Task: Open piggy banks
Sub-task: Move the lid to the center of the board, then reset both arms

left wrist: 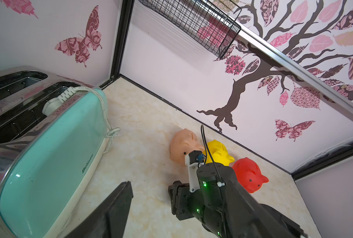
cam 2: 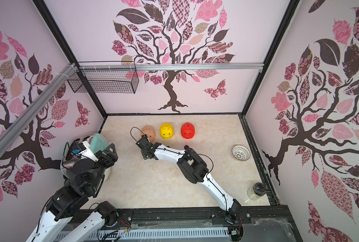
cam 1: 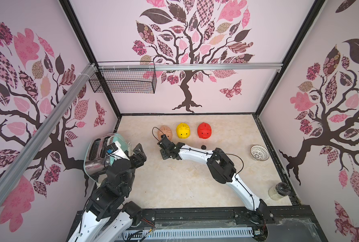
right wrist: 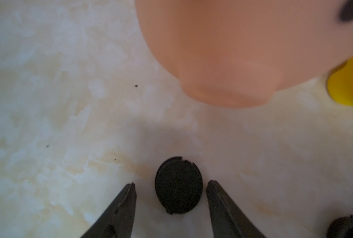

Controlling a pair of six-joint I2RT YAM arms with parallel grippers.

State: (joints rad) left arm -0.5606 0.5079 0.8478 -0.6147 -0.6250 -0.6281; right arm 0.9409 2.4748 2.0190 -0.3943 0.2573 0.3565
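Right gripper (right wrist: 171, 182) holds nothing: its jaws stand apart either side of a black plug (right wrist: 178, 185) lying flat on the table (right wrist: 48, 103), just in front of the peach pig (right wrist: 223, 51). The yellow pig (cam 1: 182, 130) and red pig (cam 1: 204, 130) stand beside it in a row near the back wall. A second plug (cam 1: 203, 147) lies loose nearby. Setting a plug down seems the step in hand. The next move calls for lifting clear without nudging it, then drawing the arm back. The left gripper (cam 1: 140, 156) hovers by the toaster (cam 1: 94, 153); its jaws are open.
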